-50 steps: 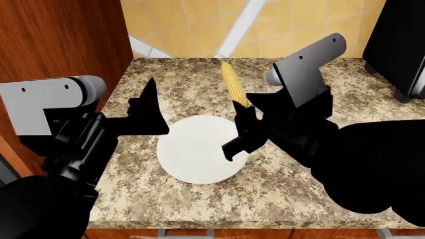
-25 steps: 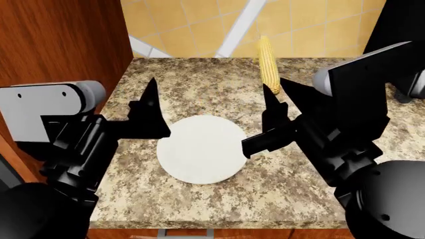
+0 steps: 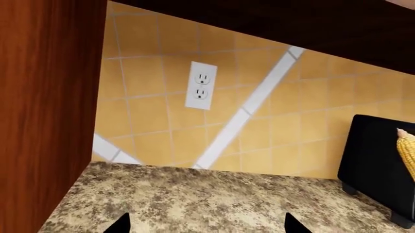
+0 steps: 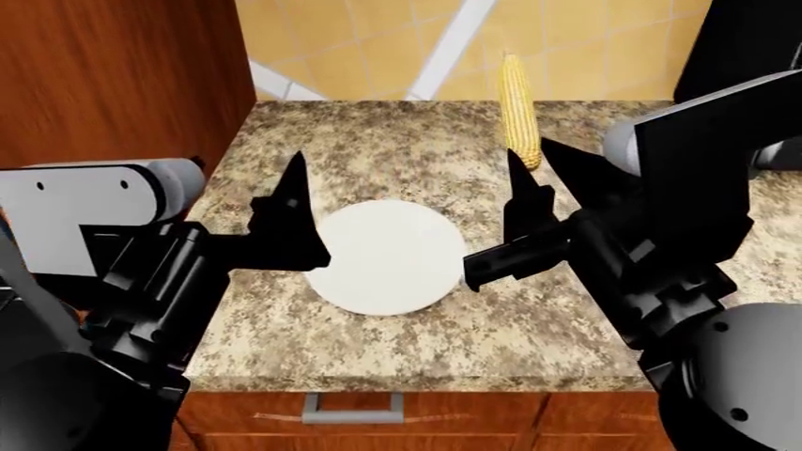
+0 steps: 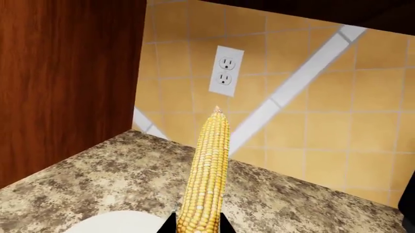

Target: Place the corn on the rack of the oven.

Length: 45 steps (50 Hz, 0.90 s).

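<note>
The yellow corn [image 4: 516, 108] is held by its thick end in my right gripper [image 4: 536, 169], lifted above the counter and pointing up toward the tiled wall. In the right wrist view the corn [image 5: 206, 179] sticks out from between the shut fingers [image 5: 166, 224]. Its tip also shows at the edge of the left wrist view [image 3: 407, 153]. My left gripper [image 4: 292, 202] is open and empty, beside the white plate [image 4: 382, 256]; its two fingertips [image 3: 120, 224] stand wide apart over the counter. The large oven and its rack are out of view.
A granite counter [image 4: 376, 150] ends at a front edge with a drawer handle [image 4: 353, 407] below. A wooden cabinet side [image 4: 119, 80] stands at the left. A black countertop appliance [image 4: 746, 47] sits at the back right. A wall outlet [image 3: 200, 85] is on the tiled backsplash.
My right gripper has lifted the corn off the counter and carried it up and right. The view has pulled back, showing the counter's front edge. The left arm stays put.
</note>
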Available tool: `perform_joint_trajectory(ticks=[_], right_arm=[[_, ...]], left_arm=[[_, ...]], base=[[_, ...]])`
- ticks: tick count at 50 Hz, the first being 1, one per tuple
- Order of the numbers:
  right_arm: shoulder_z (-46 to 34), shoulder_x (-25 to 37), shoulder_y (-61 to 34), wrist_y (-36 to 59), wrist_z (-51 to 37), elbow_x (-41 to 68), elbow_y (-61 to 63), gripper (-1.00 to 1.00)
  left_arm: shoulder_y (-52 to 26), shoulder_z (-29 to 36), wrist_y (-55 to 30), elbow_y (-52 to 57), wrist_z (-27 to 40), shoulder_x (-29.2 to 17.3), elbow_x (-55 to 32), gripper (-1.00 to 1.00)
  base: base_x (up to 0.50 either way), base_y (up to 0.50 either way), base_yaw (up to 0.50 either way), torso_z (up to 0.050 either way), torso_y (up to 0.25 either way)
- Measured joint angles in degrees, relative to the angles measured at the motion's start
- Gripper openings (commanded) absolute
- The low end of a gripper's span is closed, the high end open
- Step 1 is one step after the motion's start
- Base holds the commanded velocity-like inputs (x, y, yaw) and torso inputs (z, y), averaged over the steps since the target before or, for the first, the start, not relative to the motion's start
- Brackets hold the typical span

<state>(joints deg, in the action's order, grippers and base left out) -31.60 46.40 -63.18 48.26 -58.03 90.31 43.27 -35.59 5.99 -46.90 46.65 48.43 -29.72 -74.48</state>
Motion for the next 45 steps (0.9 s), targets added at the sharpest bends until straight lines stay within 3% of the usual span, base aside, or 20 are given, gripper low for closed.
perform_joint_trajectory(ticks=[45], right_arm=[[-0.91,0.39,0.22,0.36,0.27,-0.98,0.24,-1.0]], left_arm=[[0.56,0.45,1.11,-0.28,-0.57,-0.86,0.4,1.0]], base=[[-0.18,-0.05,0.0,0.0,0.0]])
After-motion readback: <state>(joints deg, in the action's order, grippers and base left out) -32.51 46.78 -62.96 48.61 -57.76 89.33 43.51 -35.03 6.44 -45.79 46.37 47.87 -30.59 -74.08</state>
